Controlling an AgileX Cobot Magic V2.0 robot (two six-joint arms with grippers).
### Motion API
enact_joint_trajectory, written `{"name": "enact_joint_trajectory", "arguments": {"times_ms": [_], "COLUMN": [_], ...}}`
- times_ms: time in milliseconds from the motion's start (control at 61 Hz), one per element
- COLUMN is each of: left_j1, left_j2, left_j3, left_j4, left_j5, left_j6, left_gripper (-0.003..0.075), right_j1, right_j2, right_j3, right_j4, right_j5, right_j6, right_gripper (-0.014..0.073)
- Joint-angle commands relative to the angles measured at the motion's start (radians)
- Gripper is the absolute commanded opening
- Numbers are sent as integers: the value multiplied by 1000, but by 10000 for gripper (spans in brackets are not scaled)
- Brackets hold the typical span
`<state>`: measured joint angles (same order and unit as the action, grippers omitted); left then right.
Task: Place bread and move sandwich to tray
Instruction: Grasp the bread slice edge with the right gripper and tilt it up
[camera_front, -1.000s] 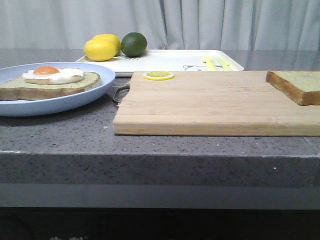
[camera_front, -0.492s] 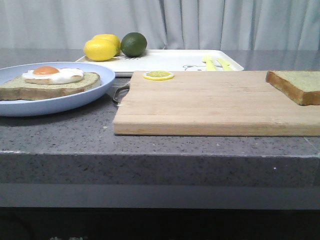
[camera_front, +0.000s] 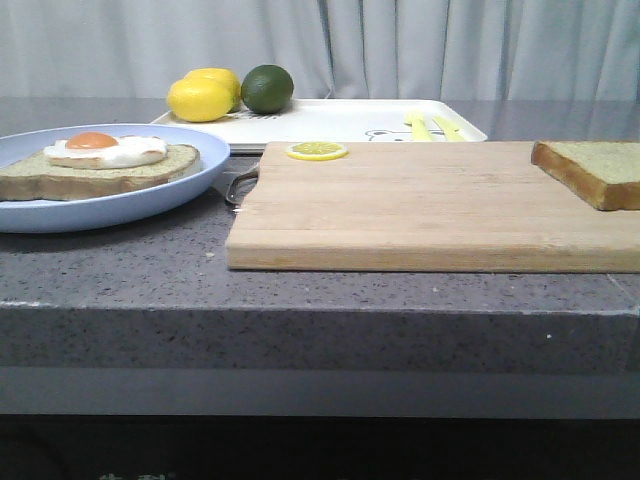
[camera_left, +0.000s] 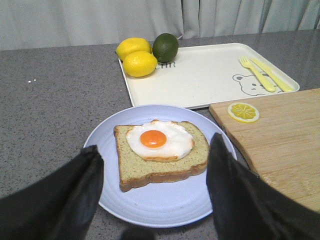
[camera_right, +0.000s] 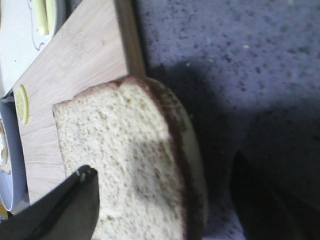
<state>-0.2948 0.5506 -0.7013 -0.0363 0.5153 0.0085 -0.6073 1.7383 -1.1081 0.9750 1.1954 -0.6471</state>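
The bread (camera_front: 600, 170), a plain thick slice, lies flat at the right end of the cutting board (camera_front: 420, 210). In the right wrist view my right gripper (camera_right: 163, 165) is open close above the bread (camera_right: 125, 150); one finger is over the crumb and the other is beyond the brown crust. The sandwich (camera_front: 100, 165), bread topped with a fried egg, rests on the light blue plate (camera_front: 150, 200) at the left. My left gripper (camera_left: 155, 145) is open above the sandwich (camera_left: 160, 152) with nothing between its fingers. The white tray (camera_front: 340, 120) stands at the back. Neither gripper shows in the front view.
Two lemons (camera_front: 200, 98) and a lime (camera_front: 267, 88) sit on the tray's left end, a yellow fork and knife (camera_front: 430, 126) on its right. A lemon slice (camera_front: 317, 151) lies on the board's far left corner. The plate's rim nearly meets the board's handle.
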Motion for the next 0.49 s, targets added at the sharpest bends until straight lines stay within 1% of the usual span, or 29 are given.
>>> {"name": "enact_joint_trajectory", "arguments": {"times_ms": [0,115,180,279,377,475], "left_j1": [-7,-7,-7,-7,-7,-7], "left_j2": [7,7,7,7,7,7], "left_j3": [-26,-26,-26,-26,-26,-26], "left_j4": [5,5,5,6,6,8], "left_j5": [-80,-80,-80,-80,-80,-80], "left_j6": [-3,-3,-3,-3,-3,-3], "left_gripper": [437,437,437,437,437,437], "right_j1": [32,47,47,47,47,47], "right_j2": [-14,-13,-13,-17,-37,-65], "right_j3": [-20,-20,-20,-20,-20,-20], "right_j4": [23,18,21,22,30,59], "right_j5": [145,145,145,145,145,145], "right_j6": [-26,-27,-27,-27,-27,-27], "right_gripper": [562,557,522,421,302,225]}}
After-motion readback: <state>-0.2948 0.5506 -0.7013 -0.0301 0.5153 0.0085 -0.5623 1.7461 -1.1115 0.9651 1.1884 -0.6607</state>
